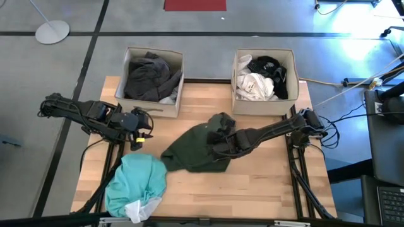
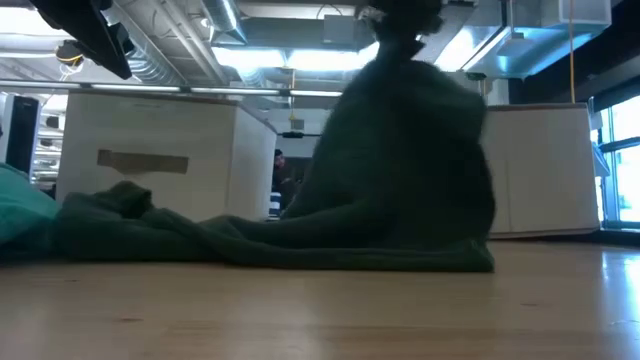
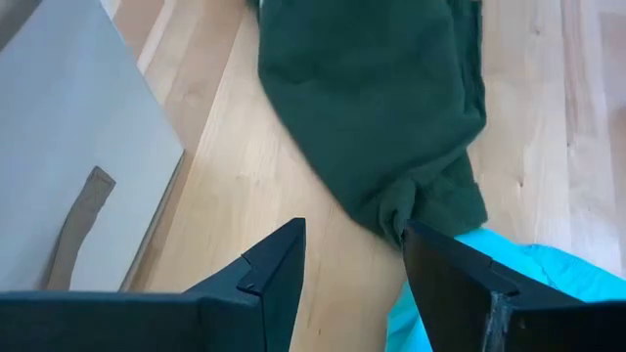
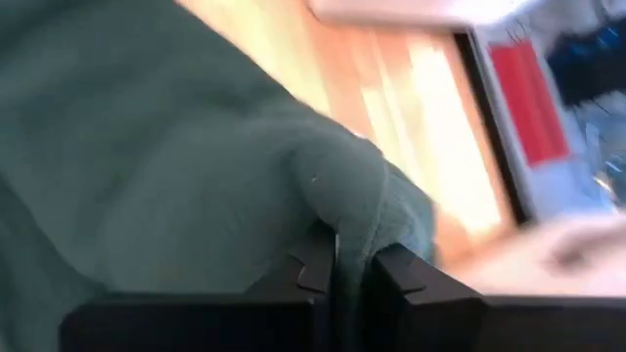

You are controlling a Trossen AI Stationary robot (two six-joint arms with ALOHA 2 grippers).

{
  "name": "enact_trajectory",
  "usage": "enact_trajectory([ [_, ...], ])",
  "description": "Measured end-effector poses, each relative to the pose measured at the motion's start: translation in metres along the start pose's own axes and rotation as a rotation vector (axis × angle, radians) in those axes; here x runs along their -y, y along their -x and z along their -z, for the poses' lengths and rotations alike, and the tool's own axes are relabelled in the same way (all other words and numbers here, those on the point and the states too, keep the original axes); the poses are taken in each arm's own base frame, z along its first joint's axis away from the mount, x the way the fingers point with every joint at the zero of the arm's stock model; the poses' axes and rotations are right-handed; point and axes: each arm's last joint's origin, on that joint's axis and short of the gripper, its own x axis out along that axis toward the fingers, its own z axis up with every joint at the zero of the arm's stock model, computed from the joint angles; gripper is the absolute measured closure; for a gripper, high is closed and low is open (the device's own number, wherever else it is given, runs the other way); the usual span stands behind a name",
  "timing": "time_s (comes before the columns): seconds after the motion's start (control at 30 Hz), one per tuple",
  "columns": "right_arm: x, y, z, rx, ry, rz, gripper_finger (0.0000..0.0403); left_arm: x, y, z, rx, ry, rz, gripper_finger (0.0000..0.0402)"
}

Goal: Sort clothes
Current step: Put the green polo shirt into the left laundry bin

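The dark green garment (image 1: 199, 148) lies mid-tabletop, its long axis slanting from the near left up to the far right, where one bunched end is lifted off the wood. The right gripper (image 1: 222, 140) has that raised end; from the right wrist view its fingers (image 4: 311, 269) are pressed nearly together, pinching a fold of the green cloth (image 4: 362, 210). The level view shows what the overhead one cannot: the cloth (image 2: 400, 170) stands up in a tall peak on the right while its left part trails flat along the tabletop (image 2: 320, 310). The left gripper (image 1: 140, 129) hovers near the left box (image 1: 153, 108), fingers (image 3: 269, 284) partly open and holding nothing; past them its wrist view shows the garment's near-left corner (image 3: 430, 200) just touching the turquoise garment (image 1: 136, 180), which sits heaped at the near left. Dark grey clothes (image 1: 148, 75) fill the left box, white and black ones (image 1: 259, 79) the right box (image 1: 265, 107).
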Motion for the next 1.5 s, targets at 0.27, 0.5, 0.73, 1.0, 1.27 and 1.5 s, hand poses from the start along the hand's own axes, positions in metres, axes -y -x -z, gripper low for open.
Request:
enact_trajectory([
  [0.27,-0.015,-0.039,-0.021,0.266,-0.084,-0.313,0.037,0.001,0.0,-0.004,0.036,0.005,0.014,0.0239],
  [0.5,-0.01,-0.074,-0.016,0.349,-0.195,-0.462,0.0317,0.001,0.0,-0.003,0.036,0.005,0.014,0.0239],
  [0.73,-0.023,-0.09,-0.015,0.352,-0.189,-0.537,0.0163,0.001,0.0,-0.003,0.034,-0.007,0.013,0.0239],
  [1.0,-0.049,-0.135,0.002,0.247,-0.12,-0.493,0.0021,0.002,-0.001,-0.004,0.032,-0.027,0.012,0.0239],
  [1.27,-0.066,-0.168,0.017,0.188,-0.064,-0.391,0.0025,0.002,-0.001,-0.004,0.033,-0.031,0.012,0.0239],
  [1.5,-0.071,-0.181,0.027,0.137,-0.043,-0.333,0.0137,0.002,-0.001,-0.004,0.034,-0.027,0.013,0.0239],
])
